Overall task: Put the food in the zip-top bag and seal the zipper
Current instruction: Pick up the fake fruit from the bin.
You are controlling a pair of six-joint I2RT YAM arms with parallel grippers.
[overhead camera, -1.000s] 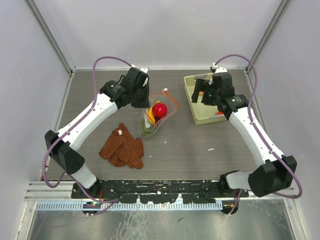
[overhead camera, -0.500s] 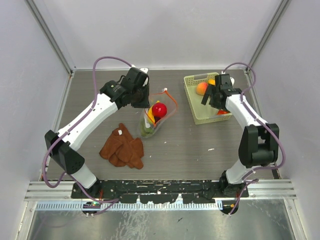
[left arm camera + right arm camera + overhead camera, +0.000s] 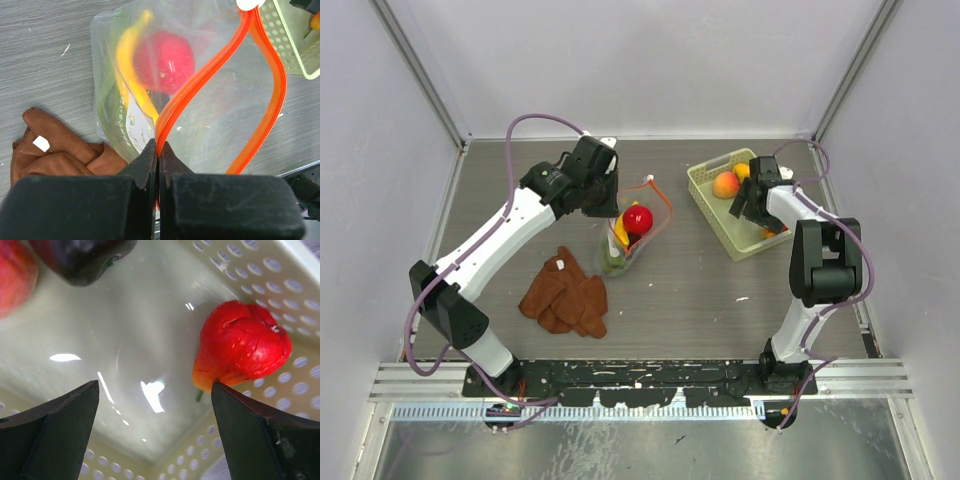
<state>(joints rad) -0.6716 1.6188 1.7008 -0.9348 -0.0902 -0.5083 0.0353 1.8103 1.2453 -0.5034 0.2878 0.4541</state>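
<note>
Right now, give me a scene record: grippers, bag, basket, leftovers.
left gripper: shut on one side of the zipper
right gripper: open, inside the basket, empty
bag: mouth open; apple, banana, green leaves inside
basket: peach, dark purple piece, red piece
cloth: crumpled, next to the bag

table (image 3: pixel 680 290): grey wood-grain | on it: zip-top bag (image 3: pixel 658 222) centre; rust-brown cloth (image 3: pixel 565 295) near-left; green basket (image 3: pixel 713 218) far-right

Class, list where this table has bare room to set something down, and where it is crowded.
Free: between zip-top bag and basket; nearer, between cloth and right arm's base. Crowded: where the left jaws pinch the bag; inside the basket.
</note>
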